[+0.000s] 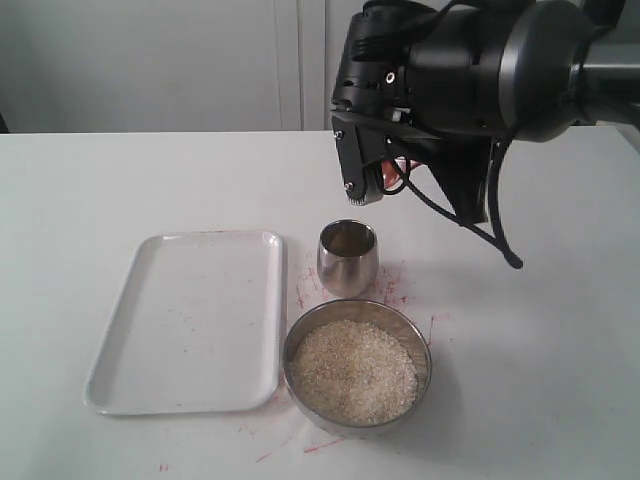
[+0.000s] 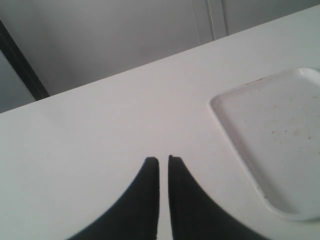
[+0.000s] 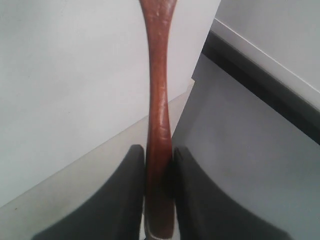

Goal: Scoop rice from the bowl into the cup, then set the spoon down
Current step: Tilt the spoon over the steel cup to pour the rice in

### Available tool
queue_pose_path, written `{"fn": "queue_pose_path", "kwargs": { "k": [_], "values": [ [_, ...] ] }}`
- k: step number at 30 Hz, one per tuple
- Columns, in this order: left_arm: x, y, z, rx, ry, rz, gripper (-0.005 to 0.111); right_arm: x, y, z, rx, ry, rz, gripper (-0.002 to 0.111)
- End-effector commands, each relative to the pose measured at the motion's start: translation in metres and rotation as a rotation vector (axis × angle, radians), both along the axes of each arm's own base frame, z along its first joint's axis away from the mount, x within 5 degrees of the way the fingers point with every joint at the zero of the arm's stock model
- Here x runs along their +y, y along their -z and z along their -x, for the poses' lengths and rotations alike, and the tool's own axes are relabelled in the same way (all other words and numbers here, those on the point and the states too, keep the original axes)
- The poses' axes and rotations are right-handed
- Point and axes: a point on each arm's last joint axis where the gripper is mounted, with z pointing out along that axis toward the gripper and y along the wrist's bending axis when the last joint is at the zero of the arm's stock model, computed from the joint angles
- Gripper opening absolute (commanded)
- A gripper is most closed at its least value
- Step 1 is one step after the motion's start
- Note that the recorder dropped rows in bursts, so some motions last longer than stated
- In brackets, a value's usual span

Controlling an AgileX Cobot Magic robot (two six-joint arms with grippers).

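Observation:
The steel bowl (image 1: 424, 352) sits at the front of the table, filled with off-white rice (image 1: 352, 370). Just behind it stands the small steel cup (image 1: 348, 258). My right gripper (image 1: 374, 182) hangs in the air above and slightly behind the cup. In the right wrist view that gripper (image 3: 159, 148) is shut on the slim handle of the reddish-brown wooden spoon (image 3: 159, 95). The spoon's bowl end runs out of that frame. Only a sliver of the spoon (image 1: 402, 163) shows in the exterior view. My left gripper (image 2: 163, 159) is partly open and empty over bare table.
A white rectangular tray (image 1: 185, 320) lies left of the cup and bowl, and its corner (image 2: 280, 130) shows beside my left gripper. Red marks streak the tabletop around the cup and bowl. A pale wall runs behind the table.

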Motion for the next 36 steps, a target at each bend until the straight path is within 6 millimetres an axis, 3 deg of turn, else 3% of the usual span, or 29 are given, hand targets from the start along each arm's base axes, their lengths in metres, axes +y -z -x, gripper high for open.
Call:
{"fn": "queue_pose_path", "kwargs": {
  "k": [1, 6, 21, 31, 36],
  "values": [
    [0.0, -0.001, 0.0, -0.006, 0.002, 0.008, 0.014, 0.001, -0.005, 0.0, -0.013, -0.01, 0.013, 0.0],
    [0.0, -0.001, 0.0, -0.006, 0.002, 0.008, 0.014, 0.012, -0.001, 0.007, 0.013, -0.024, -0.026, 0.0],
    [0.0, -0.001, 0.0, -0.006, 0.002, 0.008, 0.014, 0.014, -0.001, 0.008, 0.007, -0.027, -0.029, 0.0],
    [0.0, -0.001, 0.0, -0.006, 0.002, 0.008, 0.014, 0.015, 0.0, 0.009, -0.129, 0.144, -0.203, 0.0],
    [0.0, -0.001, 0.0, -0.006, 0.002, 0.008, 0.014, 0.017, 0.001, 0.015, -0.172, 0.287, -0.373, 0.0]
  ]
}}
